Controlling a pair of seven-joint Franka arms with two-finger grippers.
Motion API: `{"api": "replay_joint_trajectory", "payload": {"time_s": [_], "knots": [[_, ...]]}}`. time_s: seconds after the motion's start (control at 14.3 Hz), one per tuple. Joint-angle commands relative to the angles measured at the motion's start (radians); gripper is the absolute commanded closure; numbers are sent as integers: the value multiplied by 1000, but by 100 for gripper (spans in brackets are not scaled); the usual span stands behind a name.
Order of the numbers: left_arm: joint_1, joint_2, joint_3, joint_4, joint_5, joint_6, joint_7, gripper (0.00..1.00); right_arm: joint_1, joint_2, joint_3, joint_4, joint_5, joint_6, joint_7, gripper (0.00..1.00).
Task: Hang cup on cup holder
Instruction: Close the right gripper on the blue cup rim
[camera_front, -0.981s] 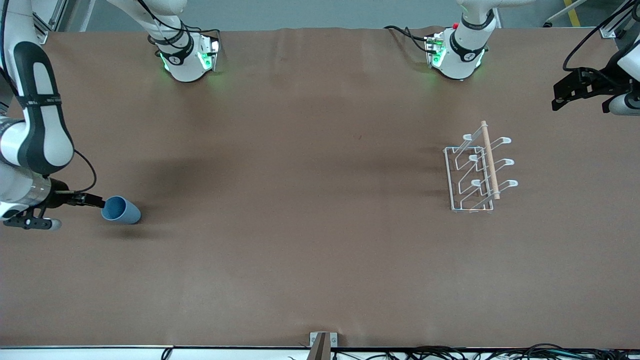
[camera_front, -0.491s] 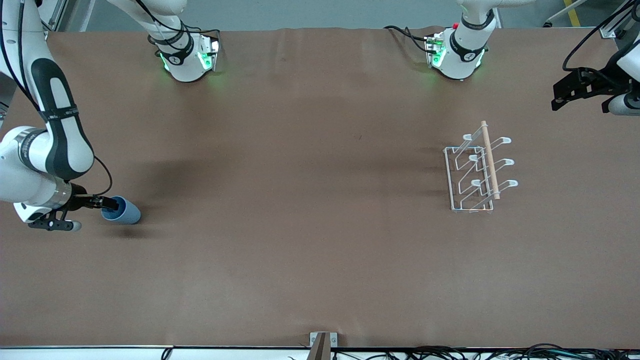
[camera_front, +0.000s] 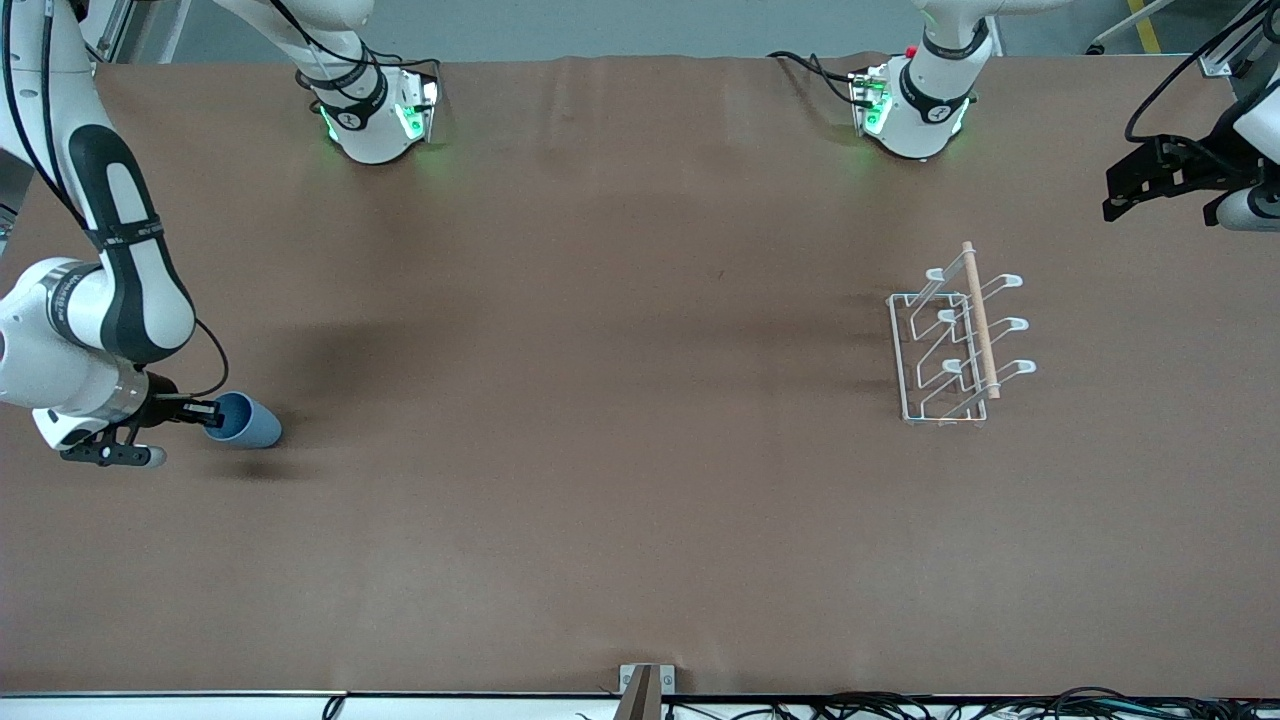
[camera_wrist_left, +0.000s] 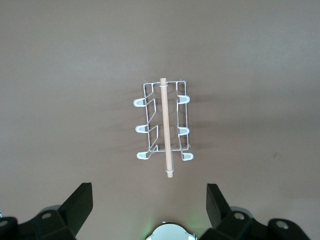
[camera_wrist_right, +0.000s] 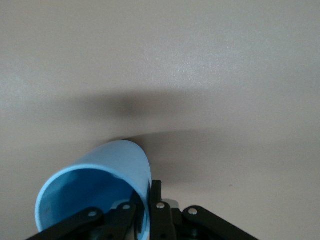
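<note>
cup rim cut off below

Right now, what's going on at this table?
The right arm's tool has shut on the rim of the light-blue cup, which stands upright at the right arm's end of the table. The white wire cup holder stands empty toward the left arm's end. The left tool waits open, up in the air above that holder.

cup holder upright on table | L gripper fingers wide apart, above it
</note>
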Motion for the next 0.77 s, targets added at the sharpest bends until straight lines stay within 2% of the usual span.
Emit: {"api": "replay_joint_trajectory", "payload": {"time_s": [0.0,0.28,0.42,0.7], "knots": [[5,5,-5,20,-3,-18,11,0,-2,-43,5,-2,19,-5,-17,99],[6,5,-5,20,-3,-18,14,0,47,-130,9,41,21,-125,-14,99],[6,8,-5,20,-4,-16,12,0,61,-182,38,49,42,-196,-12,99],[-41,16,-38,17,-38,19,-2,0,76,-265,121,52,335,-357,-11,99]]}}
